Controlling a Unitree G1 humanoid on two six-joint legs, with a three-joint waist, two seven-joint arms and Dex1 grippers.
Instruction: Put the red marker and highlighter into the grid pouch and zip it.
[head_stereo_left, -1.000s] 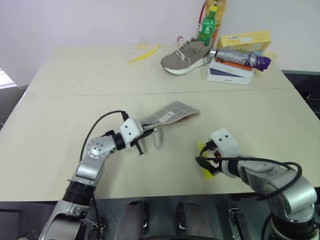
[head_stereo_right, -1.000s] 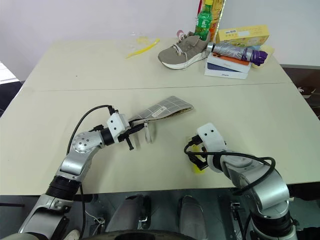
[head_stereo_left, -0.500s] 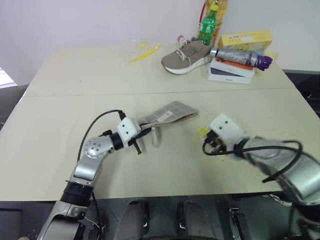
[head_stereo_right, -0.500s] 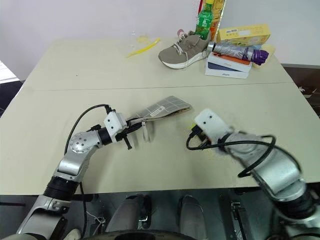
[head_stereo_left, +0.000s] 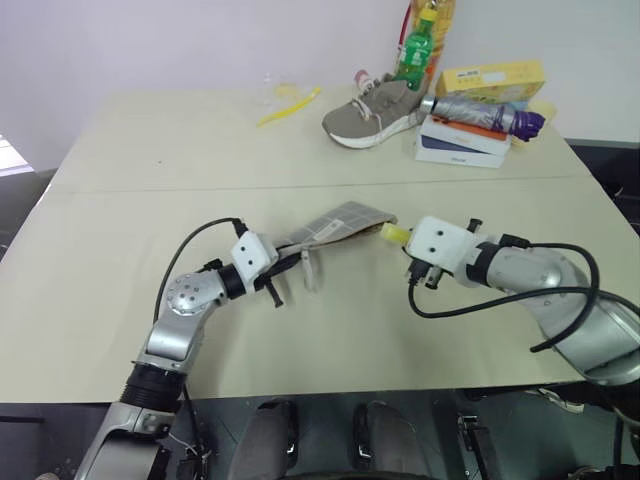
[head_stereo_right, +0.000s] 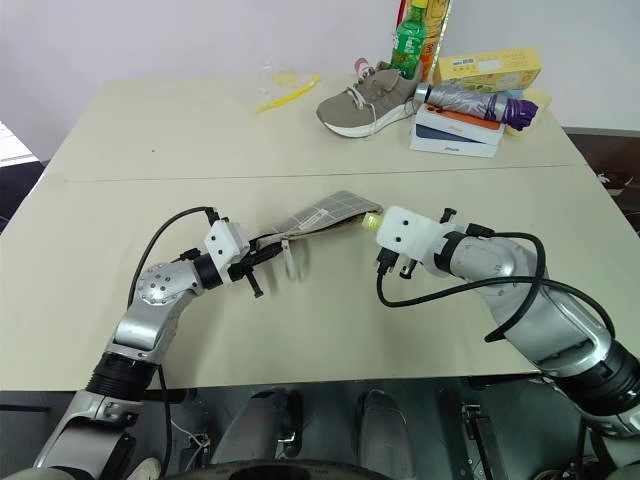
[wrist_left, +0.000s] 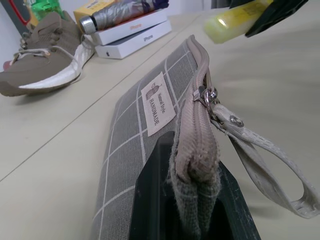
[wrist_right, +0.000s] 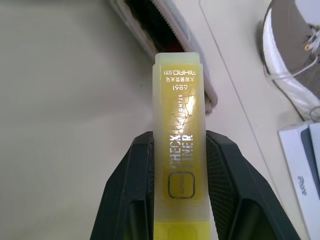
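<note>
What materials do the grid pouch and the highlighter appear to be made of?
The grid pouch: apparently woven fabric, matte grey with thin white grid lines. A sewn label and a soft, frayed-looking zipper edge suggest cloth. Its pull strap looks like woven webbing with a small metal rivet.

The highlighter: probably plastic, translucent yellow and glossy. Light passes through it, and the printed lettering glints.

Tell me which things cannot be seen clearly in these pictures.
- Red marker: whether it lies in the pouch is hidden by the fabric; the right wrist view shows a dark opening.
- Highlighter: its lower end is cut off by the edge and flanked by the right gripper.
</note>
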